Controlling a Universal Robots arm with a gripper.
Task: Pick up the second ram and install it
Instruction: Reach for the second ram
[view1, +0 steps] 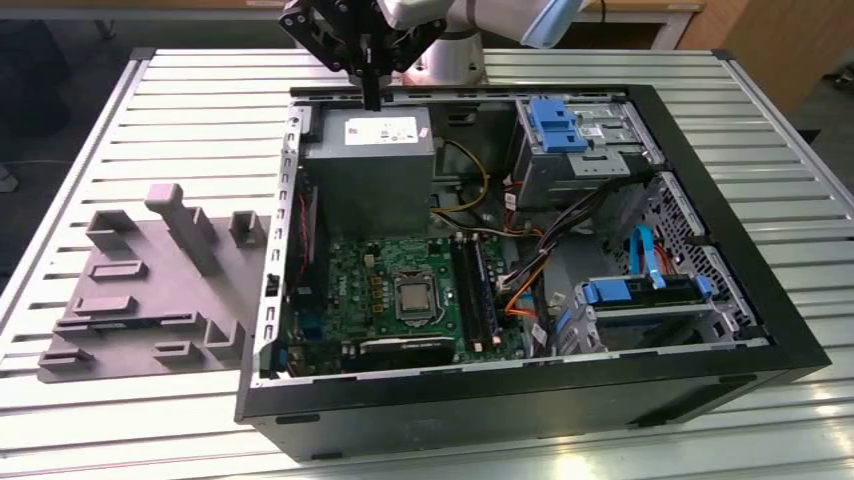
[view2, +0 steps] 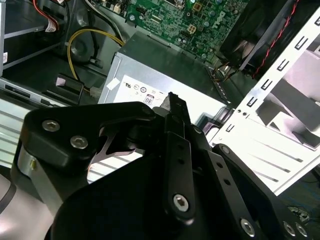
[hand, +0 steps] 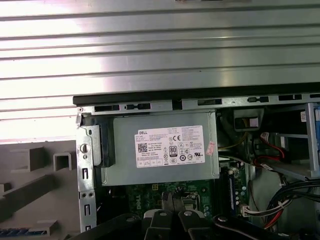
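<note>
— How does the gripper (view1: 371, 98) stand?

— Narrow. Its fingers (view2: 177, 150) are drawn together and point down. Nothing is pinched between them.

— What lies under it?

— The grey power supply (view1: 367, 150), at the far end of the open computer case (view1: 534, 405). In the exterior view the gripper hangs over the supply's far edge (the first wrist view looks down on its white label from well above).

— And beyond that?

— The green motherboard (view1: 387, 275) lies next to the supply. Its long dark memory slots (view1: 474, 285) run along the side toward the exterior view's right.

— Where is the second ram?

— I cannot place it for certain. In the first wrist view a thin bluish strip (hand: 20, 232) lies on the grey tray (view1: 80, 345). Whether that is the stick, I cannot tell. The tray sits on the slatted table (view1: 200, 100), just beside the case on the exterior view's left, well apart from the gripper.
</note>
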